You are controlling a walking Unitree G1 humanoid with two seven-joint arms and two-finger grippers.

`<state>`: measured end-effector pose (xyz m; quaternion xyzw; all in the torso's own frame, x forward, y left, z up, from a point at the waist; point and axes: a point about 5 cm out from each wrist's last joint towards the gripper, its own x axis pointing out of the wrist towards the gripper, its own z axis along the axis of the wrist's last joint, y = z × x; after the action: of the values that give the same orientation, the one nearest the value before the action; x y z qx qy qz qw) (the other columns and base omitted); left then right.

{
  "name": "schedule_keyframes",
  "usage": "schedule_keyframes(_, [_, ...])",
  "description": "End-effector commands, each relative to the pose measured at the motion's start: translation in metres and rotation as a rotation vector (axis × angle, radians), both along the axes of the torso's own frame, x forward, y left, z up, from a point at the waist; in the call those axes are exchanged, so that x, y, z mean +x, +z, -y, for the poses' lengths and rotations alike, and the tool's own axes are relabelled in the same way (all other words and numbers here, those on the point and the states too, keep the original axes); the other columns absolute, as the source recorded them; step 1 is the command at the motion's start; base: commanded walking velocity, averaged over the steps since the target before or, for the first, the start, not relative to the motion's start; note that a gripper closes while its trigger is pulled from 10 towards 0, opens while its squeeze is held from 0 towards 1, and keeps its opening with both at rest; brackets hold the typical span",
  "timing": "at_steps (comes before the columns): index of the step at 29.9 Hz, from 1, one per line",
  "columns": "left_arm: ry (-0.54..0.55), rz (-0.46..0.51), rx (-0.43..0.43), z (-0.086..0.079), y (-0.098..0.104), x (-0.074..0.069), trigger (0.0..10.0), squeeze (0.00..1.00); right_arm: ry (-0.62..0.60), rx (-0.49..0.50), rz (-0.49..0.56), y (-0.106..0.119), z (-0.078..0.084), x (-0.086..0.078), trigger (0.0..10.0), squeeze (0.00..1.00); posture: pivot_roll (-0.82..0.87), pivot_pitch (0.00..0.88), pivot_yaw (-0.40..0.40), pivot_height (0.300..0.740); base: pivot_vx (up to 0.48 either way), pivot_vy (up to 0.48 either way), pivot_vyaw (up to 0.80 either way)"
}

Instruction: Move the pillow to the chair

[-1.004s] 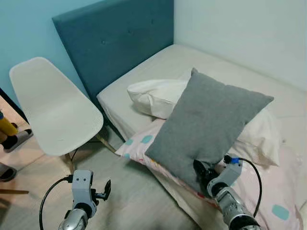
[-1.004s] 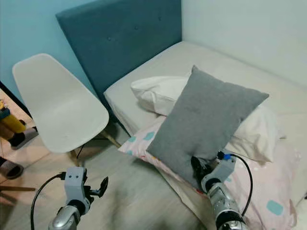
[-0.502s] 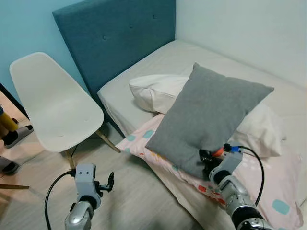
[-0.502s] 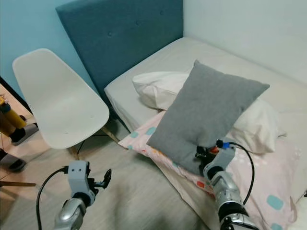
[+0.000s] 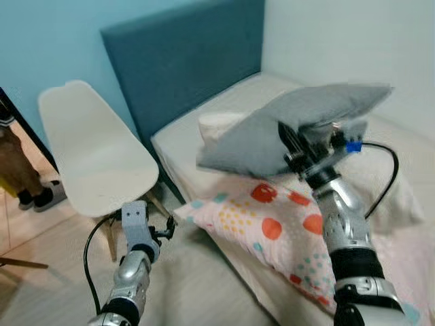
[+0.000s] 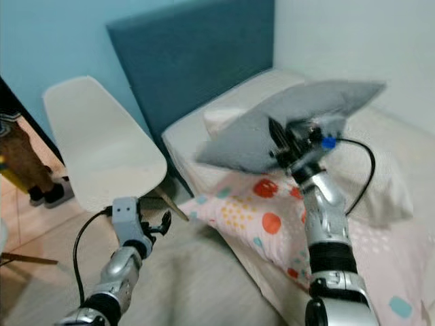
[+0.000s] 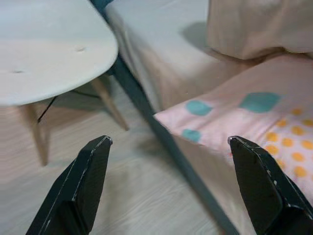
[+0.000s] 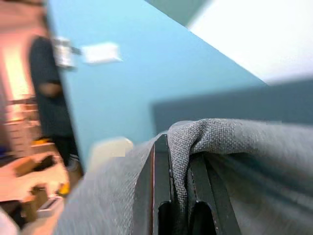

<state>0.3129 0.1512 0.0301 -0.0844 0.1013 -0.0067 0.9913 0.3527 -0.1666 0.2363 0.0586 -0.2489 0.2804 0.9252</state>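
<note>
The soft grey fabric pillow (image 5: 272,132) hangs in the air above the bed (image 5: 204,146), up at about 1 o'clock in the head views, well apart from the white moulded plastic chair (image 5: 95,156) at 10 o'clock. The right gripper (image 5: 291,141) has its two black fingers (image 8: 146,196) clamped tight on a bunched fold of the pillow's edge. Judging by how the cloth droops away from the grip, the pillow looks light and limp, likely to swing and sag when carried; a pinch on a thick seam fold seems safest, since a thin edge could slide out.

The left gripper (image 7: 166,191) hovers low near the chair legs, at 7 o'clock, fingers spread wide and holding nothing.

Beneath the lifted pillow lie a pink pillow (image 5: 272,217) with coloured dots and a white pillow (image 5: 217,122) partly hidden behind the grey one. The grey pillow is motion-blurred. A person's legs (image 5: 20,170) stand at 9 o'clock, cut off by the frame.
</note>
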Motion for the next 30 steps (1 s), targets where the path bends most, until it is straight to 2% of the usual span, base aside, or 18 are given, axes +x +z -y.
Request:
schedule_keyframes(1, [-0.002,-0.038,0.017,-0.002,-0.005,-0.002,10.0,0.0,0.079,-0.016,0.091,0.021,-0.015,-0.004,0.0,0.0,0.0,0.0,0.061,0.74,0.0,0.0,0.76])
schedule_keyframes(3, [-0.013,-0.028,-0.009,0.001,-0.004,-0.001,10.0,0.0,0.141,-0.029,0.139,0.035,-0.028,-0.01,0.0,0.0,0.0,0.0,0.056,0.74,0.0,0.0,0.77])
schedule_keyframes(6, [-0.013,-0.028,-0.015,0.002,-0.003,0.0,10.0,0.0,0.156,-0.031,0.147,0.038,-0.03,-0.012,0.0,0.0,0.0,0.0,0.056,0.74,0.0,0.0,0.77])
schedule_keyframes(8, [0.001,-0.023,-0.006,0.001,-0.003,-0.001,10.0,0.0,0.226,-0.062,0.147,0.035,-0.043,-0.018,0.0,0.0,0.0,0.0,0.048,0.74,0.0,0.0,0.76])
schedule_keyframes(9, [0.001,-0.023,-0.006,0.001,-0.003,-0.001,10.0,0.0,0.226,-0.062,0.147,0.035,-0.043,-0.018,0.0,0.0,0.0,0.0,0.048,0.74,0.0,0.0,0.76])
schedule_keyframes(12, [0.047,-0.051,0.025,-0.007,-0.008,-0.004,10.0,0.0,0.347,-0.116,0.049,0.005,-0.065,-0.025,0.0,0.0,0.01,0.0,0.037,0.74,0.0,0.0,0.76])
schedule_keyframes(13, [0.047,-0.051,0.025,-0.007,-0.008,-0.004,10.0,0.0,0.347,-0.116,0.049,0.005,-0.065,-0.025,0.0,0.0,0.01,0.0,0.037,0.74,0.0,0.0,0.76])
schedule_keyframes(14, [0.059,-0.073,0.031,-0.012,-0.011,-0.006,10.0,0.0,0.366,-0.121,-0.007,-0.011,-0.07,-0.025,0.0,0.0,0.02,0.0,0.032,0.74,0.0,0.0,0.77])
schedule_keyframes(15, [0.059,-0.073,0.031,-0.012,-0.011,-0.006,10.0,0.0,0.366,-0.121,-0.007,-0.011,-0.07,-0.025,0.0,0.0,0.02,0.0,0.032,0.74,0.0,0.0,0.77])
schedule_keyframes(17, [0.115,-0.135,0.036,-0.026,-0.022,-0.015,10.0,0.0,0.377,-0.126,-0.139,-0.049,-0.074,-0.026,0.0,0.0,0.03,0.0,0.028,0.74,0.0,0.0,0.77])
schedule_keyframes(20, [0.139,-0.157,0.032,-0.031,-0.026,-0.02,10.0,0.0,0.38,-0.124,-0.188,-0.062,-0.076,-0.027,0.0,0.0,0.03,0.0,0.029,0.74,0.0,0.0,0.77])
schedule_keyframes(21, [0.171,-0.203,0.022,-0.038,-0.035,-0.028,10.0,0.0,0.384,-0.13,-0.244,-0.078,-0.077,-0.03,0.0,0.0,0.04,0.0,0.029,0.74,0.0,0.0,0.76])
schedule_keyframes(22, [0.171,-0.203,0.022,-0.038,-0.035,-0.028,10.0,0.0,0.384,-0.13,-0.244,-0.078,-0.077,-0.03,0.0,0.0,0.04,0.0,0.029,0.74,0.0,0.0,0.76])
schedule_keyframes(25, [0.247,-0.346,0.017,-0.055,-0.062,-0.061,10.0,0.0,0.413,-0.144,-0.332,-0.103,-0.085,-0.04,0.0,0.0,0.04,0.0,0.036,0.74,0.0,0.0,0.76])
schedule_keyframes(27, [0.247,-0.346,0.017,-0.055,-0.062,-0.061,10.0,0.0,0.413,-0.144,-0.332,-0.103,-0.085,-0.04,0.0,0.0,0.04,0.0,0.036,0.74,0.0,0.0,0.76])
schedule_keyframes(28, [0.276,-0.414,0.032,-0.061,-0.073,-0.076,10.0,0.0,0.423,-0.15,-0.343,-0.107,-0.087,-0.042,0.0,0.0,0.04,0.0,0.036,0.74,0.0,0.0,0.76])
schedule_keyframes(29, [0.276,-0.414,0.032,-0.061,-0.073,-0.076,10.0,0.0,0.423,-0.15,-0.343,-0.107,-0.087,-0.042,0.0,0.0,0.04,0.0,0.036,0.74,0.0,0.0,0.76])
schedule_keyframes(30, [0.305,-0.48,0.041,-0.066,-0.083,-0.091,10.0,0.0,0.428,-0.156,-0.35,-0.109,-0.088,-0.044,0.0,0.0,0.03,0.0,0.038,0.74,0.0,0.0,0.76])
